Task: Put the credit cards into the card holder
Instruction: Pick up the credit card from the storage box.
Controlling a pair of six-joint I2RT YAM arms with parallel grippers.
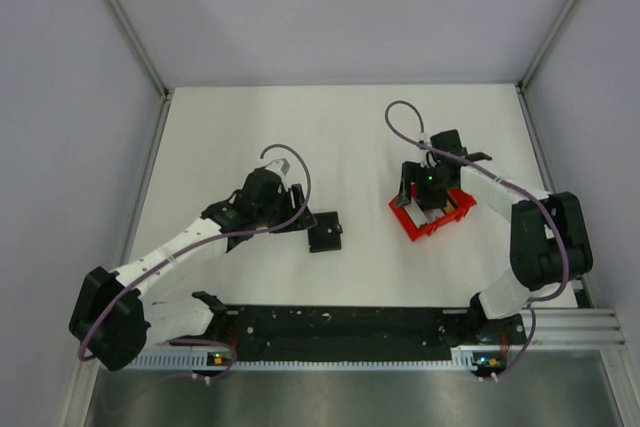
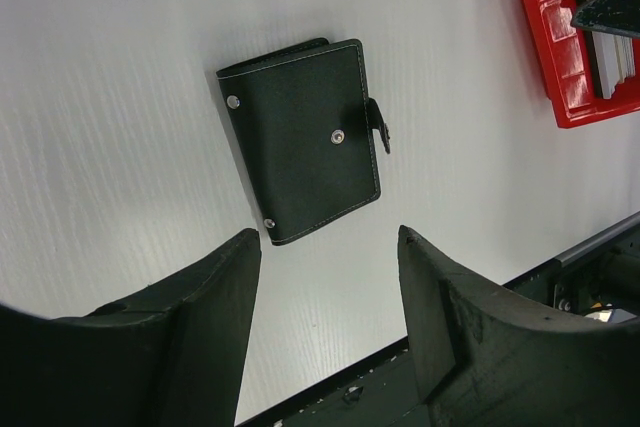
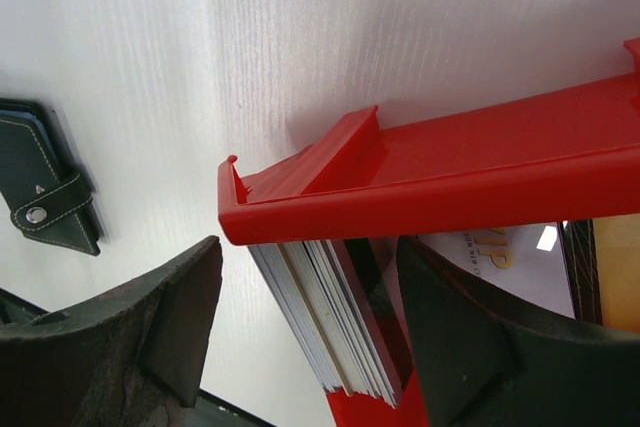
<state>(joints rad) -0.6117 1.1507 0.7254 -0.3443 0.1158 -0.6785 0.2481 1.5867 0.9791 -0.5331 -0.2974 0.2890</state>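
The card holder (image 1: 326, 232) lies shut and flat on the white table, a black wallet with a snap tab (image 2: 305, 142). My left gripper (image 2: 330, 237) hovers by its left edge, open and empty. A stack of credit cards (image 3: 340, 317) stands on edge inside the red tray (image 3: 420, 182). My right gripper (image 3: 310, 247) is down at the tray's corner, open, and straddles the stack. Its left finger (image 3: 170, 327) is outside the tray wall, clear of the cards. The other finger (image 3: 470, 327) is inside, close beside a dark card. From above, the right gripper (image 1: 425, 199) covers part of the tray (image 1: 405, 222).
A pale card with gold lettering (image 3: 520, 257) lies flat in the tray behind the stack. The card holder (image 3: 45, 187) shows at the left of the right wrist view. The black base rail (image 1: 340, 322) runs along the near table edge. White walls enclose the table.
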